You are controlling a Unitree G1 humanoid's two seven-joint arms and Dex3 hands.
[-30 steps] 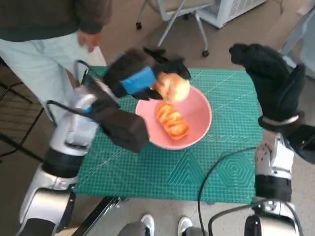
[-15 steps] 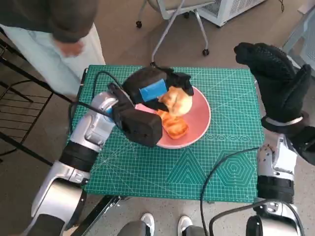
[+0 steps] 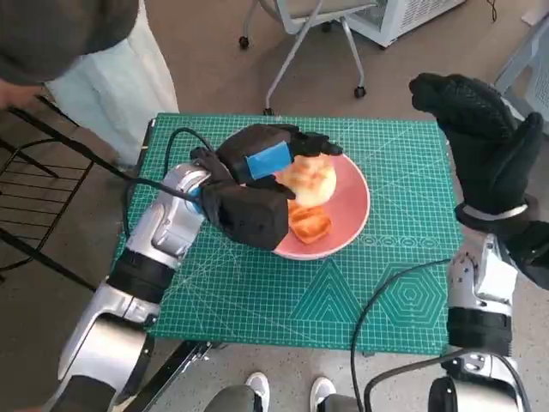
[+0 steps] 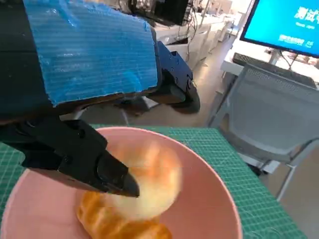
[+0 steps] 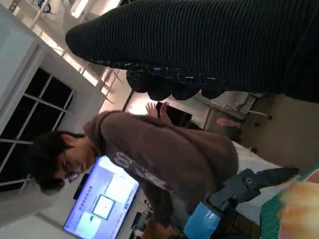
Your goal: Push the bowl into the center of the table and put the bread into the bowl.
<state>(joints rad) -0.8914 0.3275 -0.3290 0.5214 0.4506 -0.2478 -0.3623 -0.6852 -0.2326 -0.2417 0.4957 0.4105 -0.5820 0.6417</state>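
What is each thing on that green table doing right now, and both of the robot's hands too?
Bowl: upright on the green mat, holding bread.
Long bread: lying in the bowl.
Round bread: let go by the left hand, dropping into the bowl.
Left hand: letting go of round bread.
Right hand: raised, holding nothing.

Head view looks steeply down; the left wrist view, close, shows the bowl [image 3: 347, 215], the right one mostly the room.

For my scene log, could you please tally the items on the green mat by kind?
Bread: 2, a round roll at the left hand and a long glazed piece, both in the bowl.
Bowl: 1, pink.
Total: 3.
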